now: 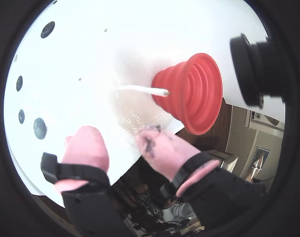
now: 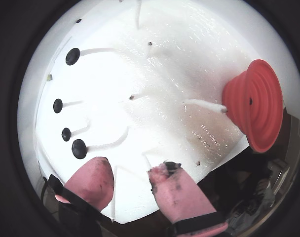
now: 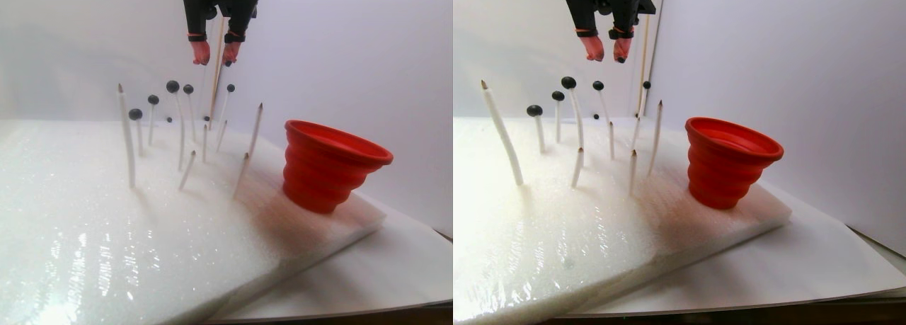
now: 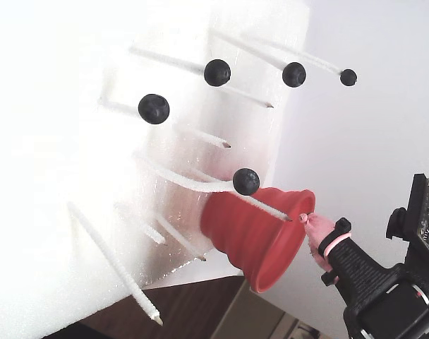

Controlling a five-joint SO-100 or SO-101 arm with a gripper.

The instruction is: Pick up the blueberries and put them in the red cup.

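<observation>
Several dark blueberries sit on the tips of thin white sticks; they show at the left in both wrist views and also in the fixed view. The red cup stands on the foam at the right of both wrist views, upright in the stereo pair view. My gripper is open, with nothing between its pink fingers, and hangs high above the sticks. A dark bit clings to the right fingertip; I cannot tell whether it is a berry or a stain.
The white foam slab carries several bare white sticks, some leaning. One stick points at the cup's side. The slab's edge runs just under my fingers, with dark floor beyond. A black camera body juts in at the upper right.
</observation>
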